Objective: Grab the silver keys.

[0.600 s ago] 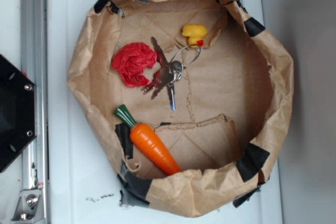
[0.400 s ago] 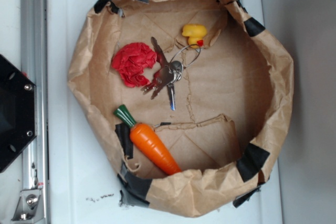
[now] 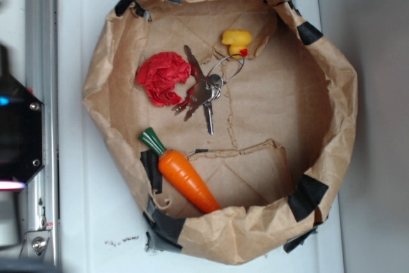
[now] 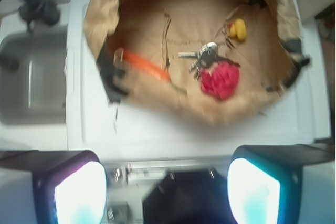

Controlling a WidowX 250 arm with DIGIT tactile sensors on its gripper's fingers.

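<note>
1. Our end effector (image 4: 167, 182) has its fingers spread wide, empty, outside the paper bag (image 3: 332, 75); the arm has just started moving.
2. We see the silver keys (image 3: 203, 91) unmoved inside, between the red paper ball (image 3: 162, 78) and the yellow duck (image 3: 236, 42).
3. We judge the approach is only beginning.

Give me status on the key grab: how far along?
Early stage, nothing grabbed. Done: nothing visible; the silver keys lie untouched on the brown paper liner, touching the red crumpled ball, near the yellow duck. In hand: the gripper is open and empty, outside the liner's rim in the wrist view. Left: move over the keys, descend, close, lift.
</note>
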